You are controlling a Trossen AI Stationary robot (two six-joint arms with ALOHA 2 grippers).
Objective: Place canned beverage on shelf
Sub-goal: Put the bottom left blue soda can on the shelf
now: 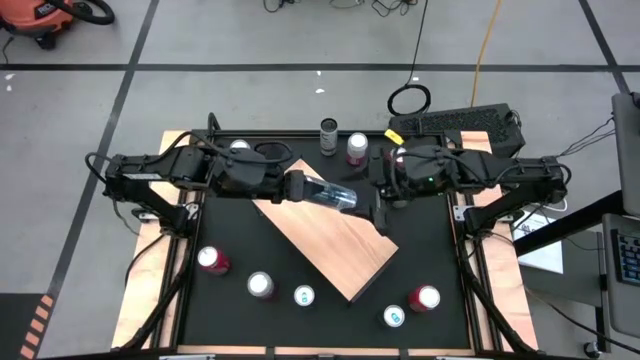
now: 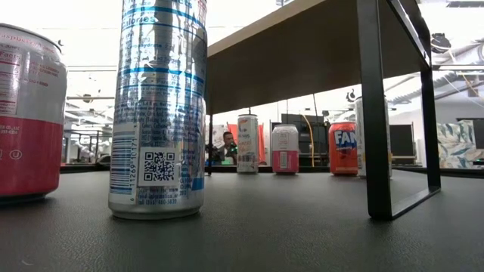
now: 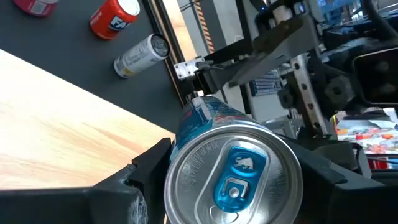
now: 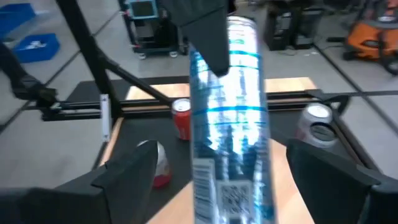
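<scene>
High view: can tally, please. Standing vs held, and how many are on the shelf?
Standing cans, front of the table: 5
Standing cans, back edge: 2
Held can, in the left gripper jaws over the shelf: 1
On the shelf: 0
Total: 8
Pale round thing by the left arm: unclear, not counted.

Low view: shelf [image 2: 302, 45] top & red can [image 2: 26, 113] cut off.
</scene>
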